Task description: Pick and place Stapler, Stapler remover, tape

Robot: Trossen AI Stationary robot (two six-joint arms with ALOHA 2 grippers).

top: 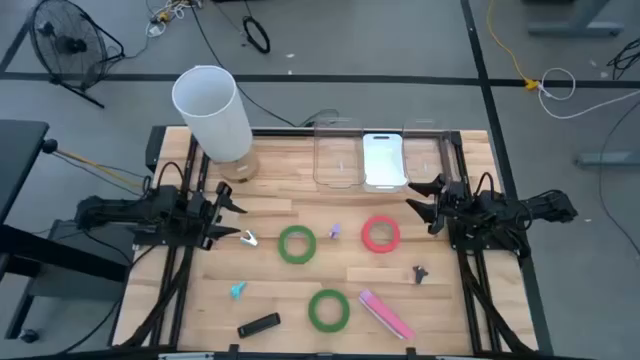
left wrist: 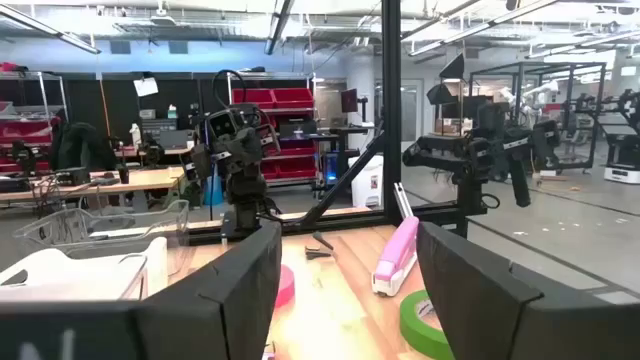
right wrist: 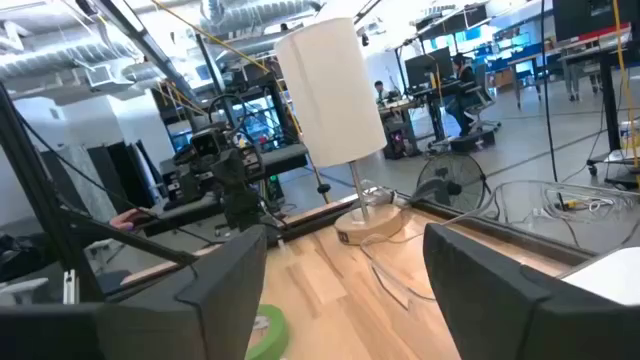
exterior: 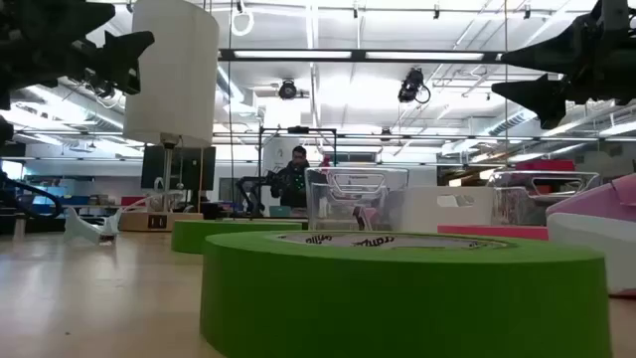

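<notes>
Still apart: red tape (top: 380, 234) lay flat on the table (top: 300, 290) just inward of the released right claw (top: 428, 199), nearer it than the equally released left claw (top: 226, 213), no long axis to align.

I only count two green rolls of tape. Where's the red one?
In the high view the red tape lies flat on the table's right half, just in front of the clear bin, right of a small purple item and near the right gripper.
</notes>
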